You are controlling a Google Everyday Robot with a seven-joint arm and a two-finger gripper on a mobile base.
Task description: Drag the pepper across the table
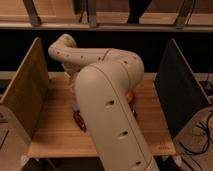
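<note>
The left upright panel [24, 92], pale wood, stands well to the left of the gripper [75, 104] at the edge of the table [52, 131]. The robot's 1 arm [107, 107] curls up and back over the planks, and its wide front link covers nearly all of the gripper. Only a sliver shows beside that link, well above the tabletop, and I cannot tell whether it is spread or pressed together. The pepper [79, 120], a dark red sliver, lies on the table beneath the gripper, partly hidden by the arm. To the gripper's right an orange dish [131, 97] peeks out behind the arm. Farther right stands the dark second panel [177, 92].
</note>
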